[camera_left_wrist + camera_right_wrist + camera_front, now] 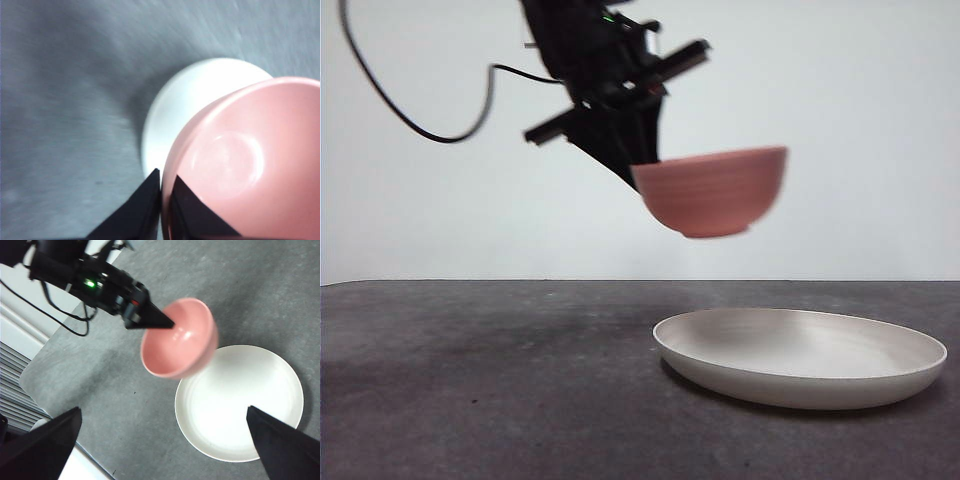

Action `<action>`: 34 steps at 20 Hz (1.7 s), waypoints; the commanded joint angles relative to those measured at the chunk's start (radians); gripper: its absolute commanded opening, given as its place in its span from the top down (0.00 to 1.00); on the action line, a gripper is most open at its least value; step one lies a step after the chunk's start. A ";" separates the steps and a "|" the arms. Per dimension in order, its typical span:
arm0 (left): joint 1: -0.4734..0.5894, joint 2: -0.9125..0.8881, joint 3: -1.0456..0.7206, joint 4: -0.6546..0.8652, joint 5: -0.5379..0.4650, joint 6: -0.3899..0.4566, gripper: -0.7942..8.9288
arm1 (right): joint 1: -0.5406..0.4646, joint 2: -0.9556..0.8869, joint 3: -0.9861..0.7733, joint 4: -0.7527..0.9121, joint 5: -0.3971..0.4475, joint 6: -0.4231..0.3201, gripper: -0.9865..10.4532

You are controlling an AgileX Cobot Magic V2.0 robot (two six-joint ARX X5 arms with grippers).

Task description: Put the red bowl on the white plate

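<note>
- Bench (pixel 470 380): dark grey, speckled, fills the lower part of the front view; pale wall behind it.
- Plate (pixel 800 385): white, wide and shallow, flat on the bench at front-view right. Seen whole in the right wrist view (pixel 250 410), mostly hidden behind the bowl in the left wrist view (pixel 200 90). Nothing lies in it.
- Left arm: big and dark, comes in from the top of the front view, black cable looping off to the upper left. A green light shows on it in the right wrist view.
- Bowl (pixel 715 190): red, salmon-pink really, in the air, clear of the bench and plate. Tilted, motion-blurred in the front view. Hangs above the plate's left part in the front view; in the right wrist view (pixel 177 340) it overlaps the plate's edge nearest the left arm. Inside bare, faint ridges on the side (pixel 250 165).
- Left tool (pixel 165 192): clamped on the bowl's rim, one jaw inside the wall and one outside, tips close together. Grip sits on the bowl's left rim in the front view (pixel 635 165).
- Right tool (pixel 165 440): jaws wide apart, holding nothing, high over the bench looking down on plate and bowl.
</note>
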 commanded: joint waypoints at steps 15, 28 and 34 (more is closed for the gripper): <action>-0.117 0.367 0.297 -0.077 -0.080 0.051 0.90 | 0.000 0.006 0.018 0.005 -0.003 -0.003 0.43; -0.117 0.373 0.297 -0.093 -0.076 0.077 0.90 | 0.000 0.006 0.018 -0.012 -0.003 -0.003 0.43; -0.115 0.373 0.297 -0.099 -0.076 0.076 0.90 | 0.000 0.006 0.018 -0.012 -0.003 -0.003 0.43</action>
